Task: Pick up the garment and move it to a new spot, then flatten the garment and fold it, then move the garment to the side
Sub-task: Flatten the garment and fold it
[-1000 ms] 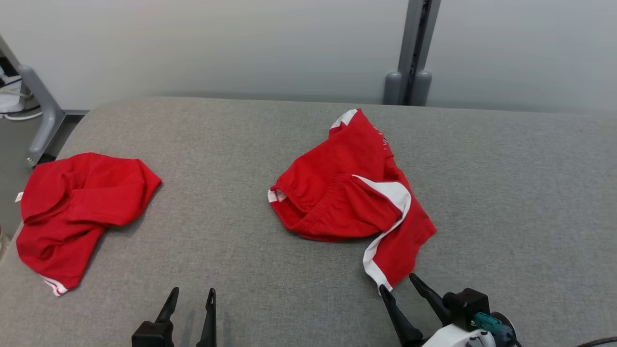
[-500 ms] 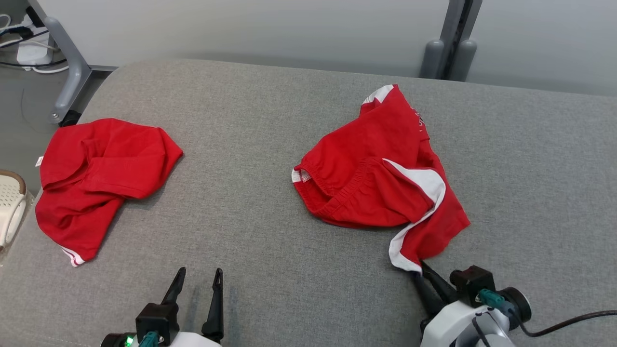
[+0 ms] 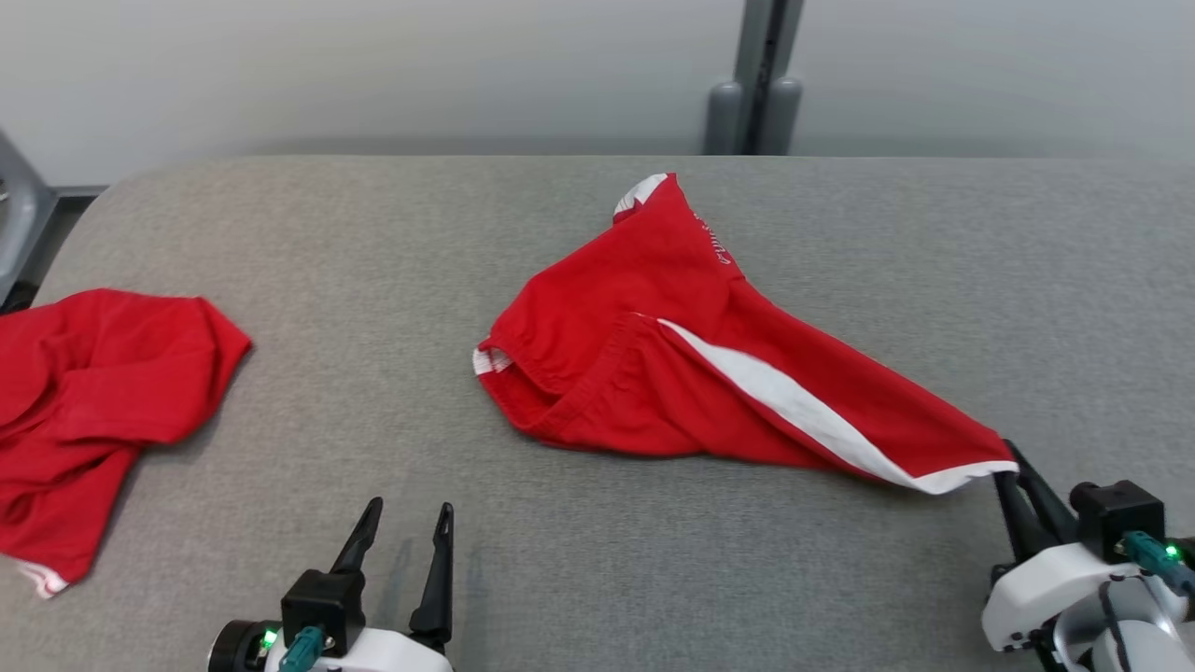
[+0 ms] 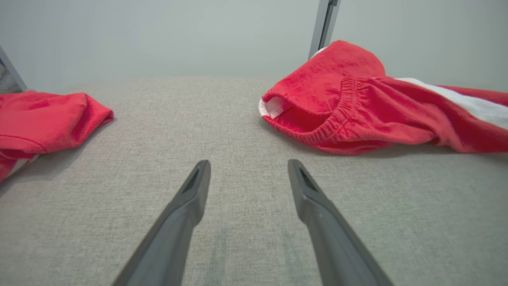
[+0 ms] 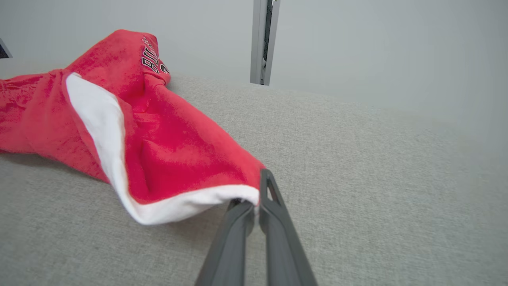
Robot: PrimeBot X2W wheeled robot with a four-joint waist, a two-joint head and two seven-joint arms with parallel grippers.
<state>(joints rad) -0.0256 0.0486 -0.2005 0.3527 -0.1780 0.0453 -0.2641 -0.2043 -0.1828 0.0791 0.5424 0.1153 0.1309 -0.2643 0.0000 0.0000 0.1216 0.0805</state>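
Observation:
The garment [image 3: 672, 364], red shorts with a white side stripe, lies at the middle of the grey padded table [image 3: 579, 560]. One leg is pulled out toward the lower right. My right gripper [image 3: 1008, 471] is shut on the white hem at that leg's tip, and the right wrist view shows the hem pinched between its fingers [image 5: 254, 200] with the garment [image 5: 158, 143] stretching away to the left. My left gripper [image 3: 406, 523] stands open near the table's front edge, holding nothing; in the left wrist view its fingers [image 4: 198, 186] point at bare table left of the garment [image 4: 357, 111].
A second red garment [image 3: 84, 401] lies crumpled at the table's left edge, also in the left wrist view [image 4: 43, 119]. A grey post [image 3: 756, 93] stands behind the table against a pale wall. A grey frame leg [image 3: 19, 224] shows at the far left.
My right gripper closed on the white hem of the shorts' leg and pulled it out to the right, stretching the leg. The head camera shifted. The left gripper stayed open.

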